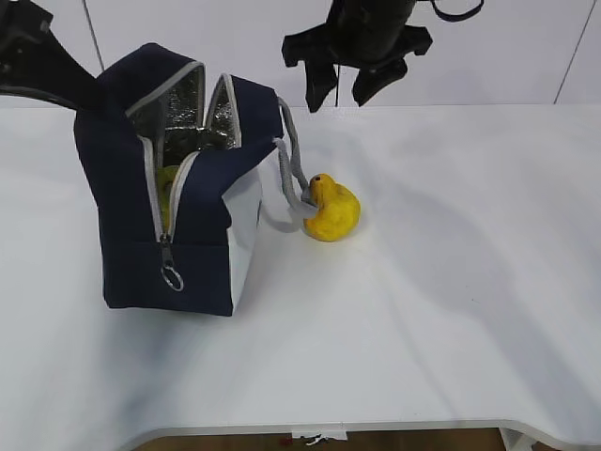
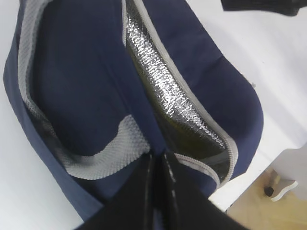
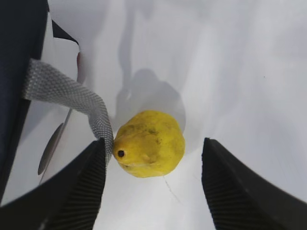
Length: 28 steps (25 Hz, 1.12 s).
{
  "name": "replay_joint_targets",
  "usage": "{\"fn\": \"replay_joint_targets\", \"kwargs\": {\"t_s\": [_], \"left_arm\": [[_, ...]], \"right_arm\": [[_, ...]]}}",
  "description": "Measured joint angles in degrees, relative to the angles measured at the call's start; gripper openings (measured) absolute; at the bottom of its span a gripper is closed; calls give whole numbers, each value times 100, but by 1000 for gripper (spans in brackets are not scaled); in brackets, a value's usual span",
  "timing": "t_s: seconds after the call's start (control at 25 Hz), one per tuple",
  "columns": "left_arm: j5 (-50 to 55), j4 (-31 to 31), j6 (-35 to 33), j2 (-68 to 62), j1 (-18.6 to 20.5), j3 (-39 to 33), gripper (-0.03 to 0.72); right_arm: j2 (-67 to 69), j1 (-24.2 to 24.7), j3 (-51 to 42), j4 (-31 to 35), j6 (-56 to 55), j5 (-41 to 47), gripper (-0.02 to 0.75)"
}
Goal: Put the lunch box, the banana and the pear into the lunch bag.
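Pear [image 1: 331,210] is seen lying on the white tabletop [image 1: 451,310], toward the far edge and near the middle, touched by a grey handle [image 1: 293,160] of the lunch bag [image 1: 178,207], which is stood just to its left with the zipper open, the silver lining shown and something yellow seen inside. The right gripper [image 3: 152,187] is held above the pear with its jaws spread wide on both sides of it, and nothing is gripped. The left gripper [image 2: 158,191] is at the upper left edge of the bag's opening with its jaws shut tight, and whether any fabric is pinched cannot be told.
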<state>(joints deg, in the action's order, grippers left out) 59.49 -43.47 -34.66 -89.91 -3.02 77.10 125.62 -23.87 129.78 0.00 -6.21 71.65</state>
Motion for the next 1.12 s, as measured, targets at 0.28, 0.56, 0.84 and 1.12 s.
{"fn": "replay_joint_targets", "kwargs": {"t_s": [0.28,0.56,0.84,1.12], "left_arm": [[92,12,0,0,0,0,-6],[171,15,0,0,0,0,-6],[268,35,0,0,0,0,-6],[268,39,0,2,0,0,-6]], "right_arm": [[62,0,-290,-91,-13,9,477],[253,0,-295,244,-13,9,477],[311,0,-656,257,-13,-11,477],[380,0,-751,339,-13,-11,477]]}}
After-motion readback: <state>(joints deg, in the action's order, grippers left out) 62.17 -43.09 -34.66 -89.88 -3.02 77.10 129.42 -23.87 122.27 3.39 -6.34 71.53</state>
